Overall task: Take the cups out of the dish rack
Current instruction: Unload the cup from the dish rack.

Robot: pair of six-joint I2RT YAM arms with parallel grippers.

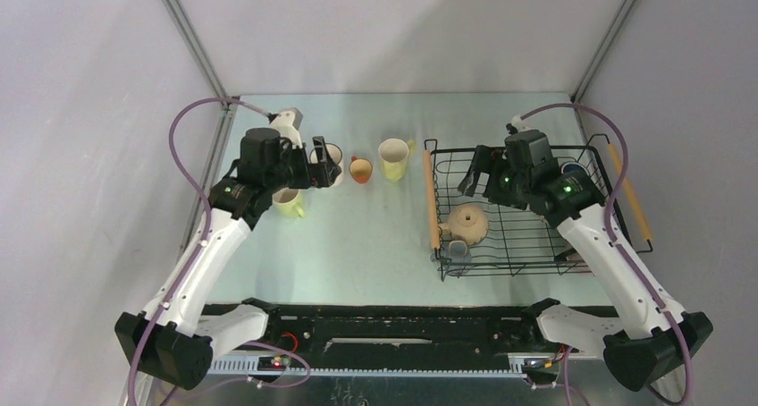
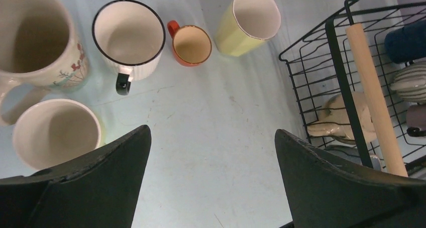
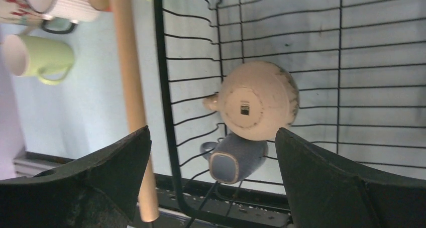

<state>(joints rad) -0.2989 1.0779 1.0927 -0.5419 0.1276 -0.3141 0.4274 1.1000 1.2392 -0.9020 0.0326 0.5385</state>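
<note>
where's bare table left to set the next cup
Bare pale tabletop lies between the black wire dish rack, the small orange cup, the tall yellow cup and the near edge. Crowded at left around the lime-green cup.

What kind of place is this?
Likely a robot test cell rather than a kitchen: bare grey walls, metal corner posts, and a black wire dish rack on a pale green tabletop.

Top view spans the table (image 1: 375,254); close wrist views look down, sharing the dish rack (image 2: 375,97).
</note>
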